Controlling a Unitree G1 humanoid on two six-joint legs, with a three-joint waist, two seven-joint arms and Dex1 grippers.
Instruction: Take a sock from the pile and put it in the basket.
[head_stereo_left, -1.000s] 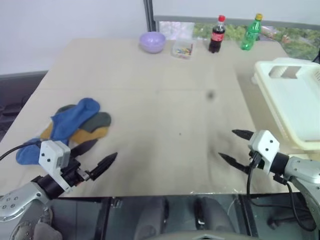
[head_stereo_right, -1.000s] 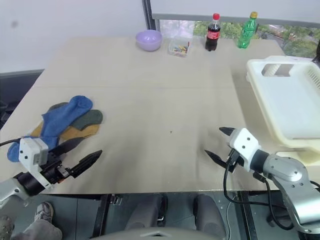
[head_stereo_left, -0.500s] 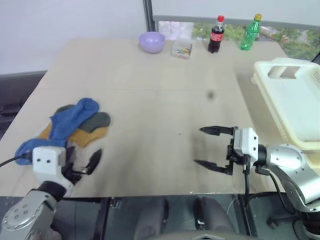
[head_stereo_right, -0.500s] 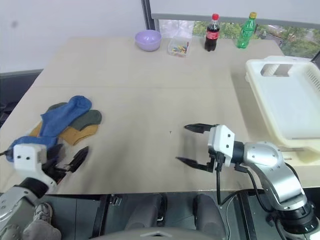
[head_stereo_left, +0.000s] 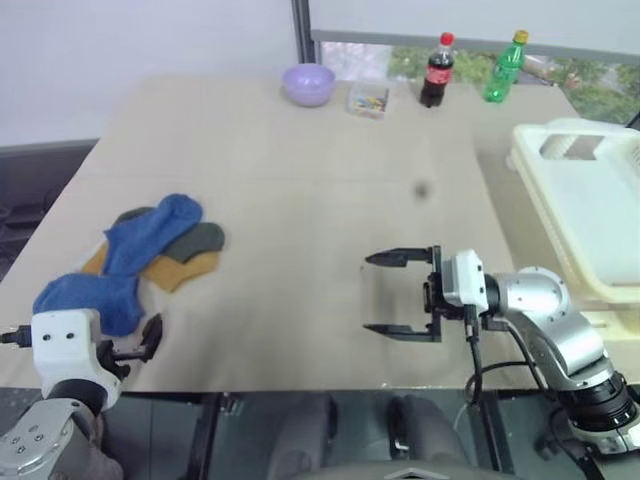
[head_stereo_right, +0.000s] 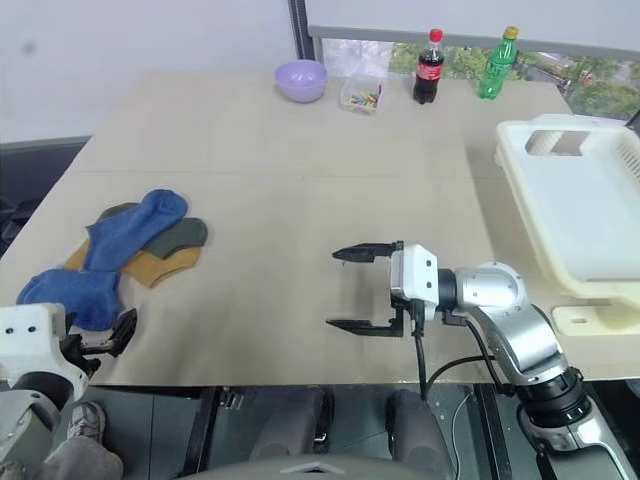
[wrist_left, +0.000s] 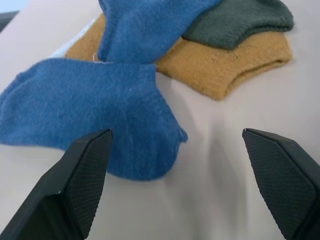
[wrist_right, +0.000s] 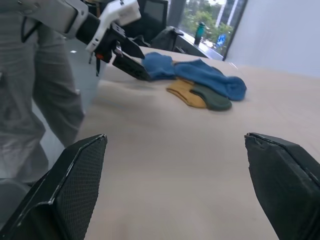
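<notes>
Inventory of your desk (head_stereo_left: 300, 200) at this moment, operator:

1. The pile (head_stereo_left: 150, 250): your ankle socks lay on the desk's left side, near the front edge. One blue sock (head_stereo_left: 88, 297) sat nearest the front, flat and touching the heap; a second blue sock (head_stereo_left: 150, 232) lay across a dark grey-green sock (head_stereo_left: 200, 238) and a mustard orange sock (head_stereo_left: 190, 268), all overlapping.

2. The basket (head_stereo_left: 590, 210): cream-white, slotted, with a handle cut-out; it stood at the desk's right edge, well apart from the pile. No sock was seen in the part in view.

3. Your left tool (head_stereo_left: 140, 342): fingers stood apart, nothing between them. It hung at the front left corner, just beside the nearest blue sock. In the left wrist view, that sock lay between and beyond the two fingers (wrist_left: 75, 185), not gripped.

4. Your right tool (head_stereo_left: 396, 294): fingers spread wide, empty, lying level and pointing toward the pile across bare desk near the front middle.

5. Far edge of the desk: a lilac bowl (head_stereo_left: 307, 83), a small clear box (head_stereo_left: 367, 99) with coloured contents, a red-labelled dark bottle (head_stereo_left: 434, 70) and a green bottle (head_stereo_left: 503, 66).
</notes>
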